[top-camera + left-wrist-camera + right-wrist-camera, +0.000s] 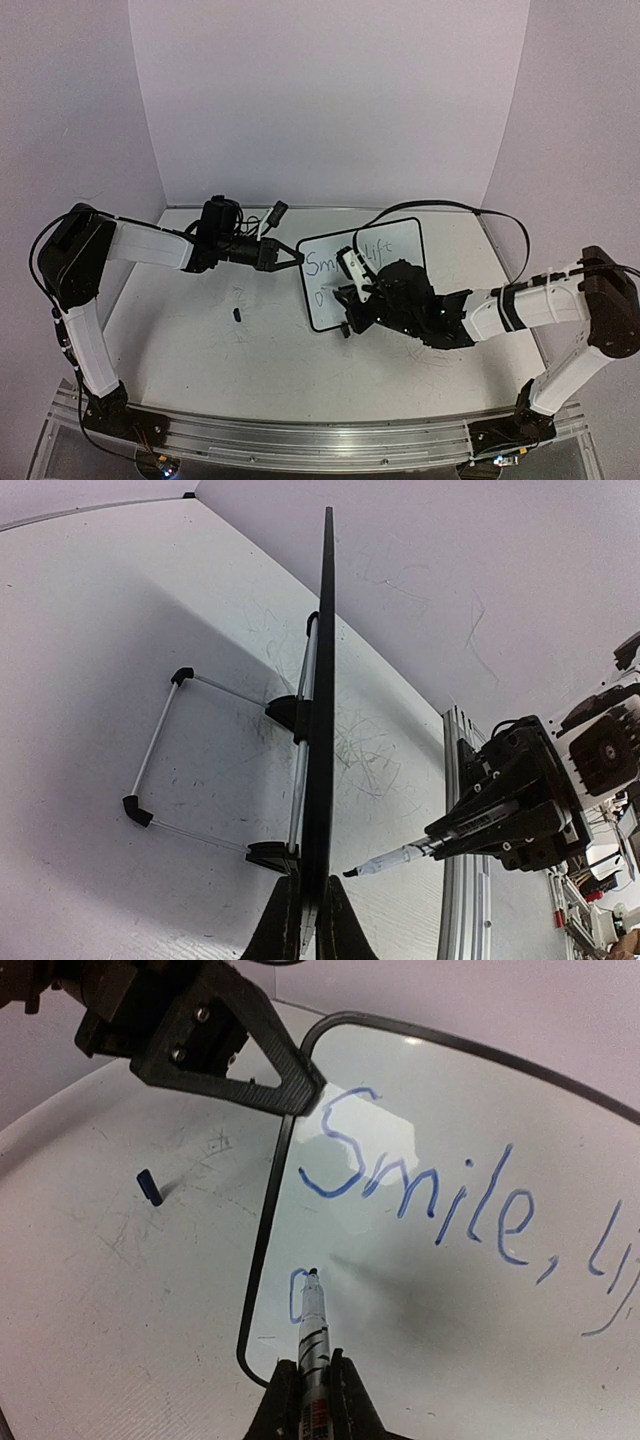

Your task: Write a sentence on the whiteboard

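Observation:
The whiteboard stands tilted at the table's middle, black-framed. In the left wrist view the whiteboard shows edge-on. My left gripper is shut on its left edge, and it shows at the board's top corner as the left gripper. My right gripper is shut on a marker. The marker's tip hovers just off the board's lower left. The sentence reads "Smile, li" in blue, its end cut off by the frame. A partly drawn letter sits below it at the marker's tip.
A small blue marker cap lies on the scuffed tabletop left of the board. The board's wire stand reaches out behind it. An aluminium rail runs along the near edge. White walls close the back and sides.

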